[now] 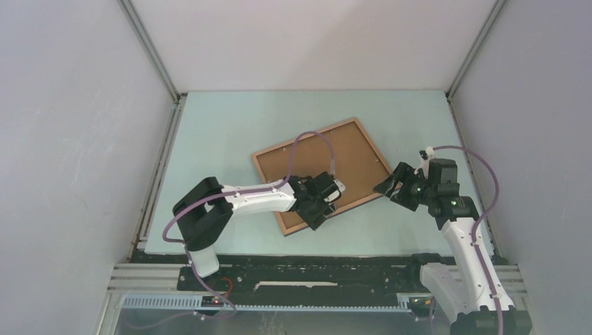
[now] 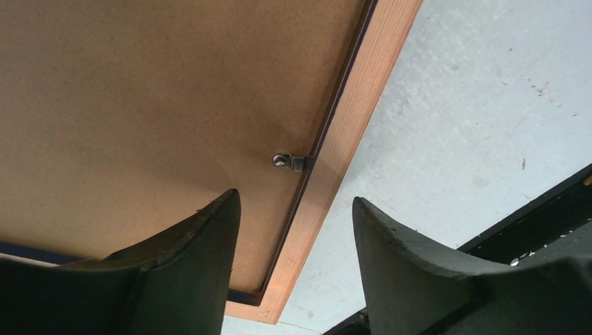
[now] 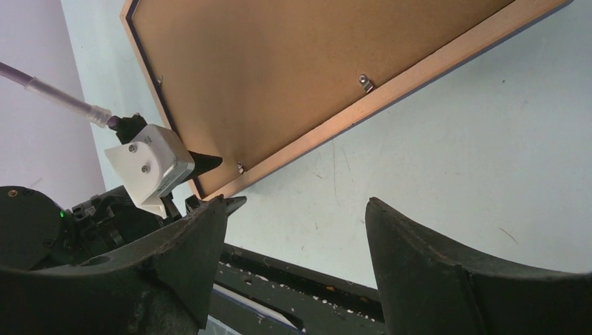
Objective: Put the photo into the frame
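Observation:
The frame (image 1: 307, 135) lies face down on the pale table, its light wood rim (image 2: 349, 118) around a plain brown backing board (image 2: 139, 105) that fills it. The photo is hidden. My left gripper (image 1: 334, 197) hovers over the frame's near corner, open. In the left wrist view one finger is over the board and the other over bare table, the rim between them (image 2: 296, 202). A small metal clip (image 2: 290, 162) sits at the rim just ahead. My right gripper (image 1: 388, 188) stands open beside the frame's right corner, above bare table (image 3: 300, 202).
A black rail (image 1: 314, 269) runs along the table's near edge, close behind both grippers. White enclosure walls (image 1: 84, 139) close in the left, right and back. The left arm's purple cable (image 1: 314, 136) arcs over the board. Another clip (image 3: 364, 82) shows on the frame's long side.

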Available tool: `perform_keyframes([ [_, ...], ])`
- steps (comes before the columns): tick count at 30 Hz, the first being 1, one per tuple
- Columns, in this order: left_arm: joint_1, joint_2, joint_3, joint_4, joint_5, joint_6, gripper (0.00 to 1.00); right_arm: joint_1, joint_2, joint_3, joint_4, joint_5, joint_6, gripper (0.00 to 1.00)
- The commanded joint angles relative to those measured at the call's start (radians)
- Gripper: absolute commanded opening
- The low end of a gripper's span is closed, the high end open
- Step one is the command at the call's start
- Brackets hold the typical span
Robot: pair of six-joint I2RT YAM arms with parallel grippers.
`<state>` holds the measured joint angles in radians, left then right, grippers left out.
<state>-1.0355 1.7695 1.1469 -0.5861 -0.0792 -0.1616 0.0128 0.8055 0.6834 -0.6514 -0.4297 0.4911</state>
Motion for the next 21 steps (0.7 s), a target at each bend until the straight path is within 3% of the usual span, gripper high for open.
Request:
perform_keyframes([
  [1,-0.015,0.005,0.072,0.023,-0.027,-0.033,0.64,-0.005,-0.014,0.002,-0.005,-0.027,-0.01,0.8],
  [10,-0.066,-0.026,0.036,-0.003,-0.11,-0.087,0.52,-0.005,-0.014,-0.002,0.003,-0.037,-0.009,0.8],
  [21,-0.064,-0.009,0.03,-0.027,-0.122,-0.058,0.52,-0.005,-0.017,-0.007,0.006,-0.05,-0.007,0.8],
])
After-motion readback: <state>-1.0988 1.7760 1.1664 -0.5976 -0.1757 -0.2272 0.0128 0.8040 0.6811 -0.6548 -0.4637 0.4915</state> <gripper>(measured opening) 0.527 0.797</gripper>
